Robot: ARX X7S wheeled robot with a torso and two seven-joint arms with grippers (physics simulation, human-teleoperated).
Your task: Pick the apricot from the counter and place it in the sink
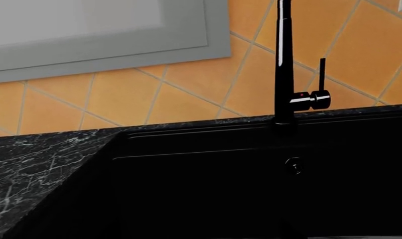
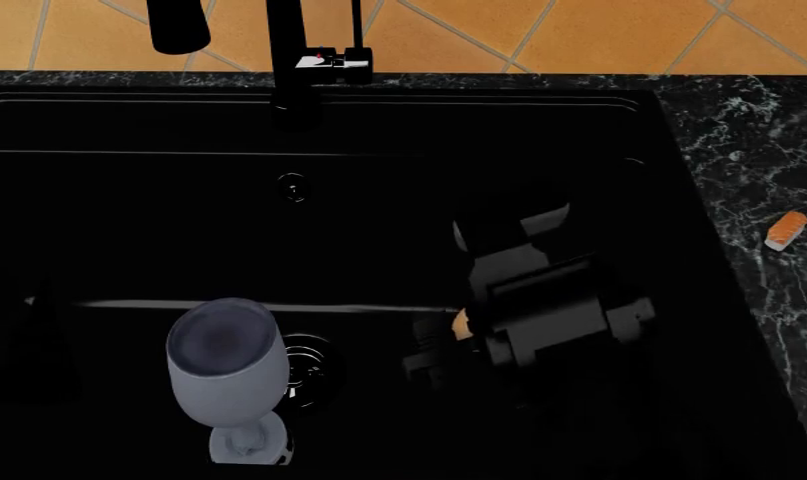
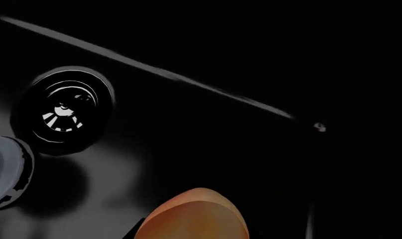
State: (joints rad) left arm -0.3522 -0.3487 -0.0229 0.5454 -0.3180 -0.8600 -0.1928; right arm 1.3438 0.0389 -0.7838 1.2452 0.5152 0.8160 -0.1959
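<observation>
The apricot (image 3: 191, 216) is orange with a reddish blush and fills the near edge of the right wrist view, held between dark jaws that barely show. In the head view only a sliver of the apricot (image 2: 461, 322) shows at the tip of my right gripper (image 2: 450, 338). That gripper is shut on it, low inside the matte-black sink (image 2: 417, 130), right of the round metal drain (image 2: 304, 366). The drain (image 3: 63, 110) also shows in the right wrist view. The left wrist view shows the sink wall (image 1: 207, 179) and black marble counter (image 1: 35, 164); the left gripper is not visible.
A grey stemmed cup (image 2: 224, 362) stands in the sink just left of the drain. The tall black faucet (image 2: 290, 60) rises at the back rim. A tiny orange-and-white sushi-like piece (image 2: 786, 230) lies on the counter (image 2: 763, 130) to the right. Orange wall tiles lie behind.
</observation>
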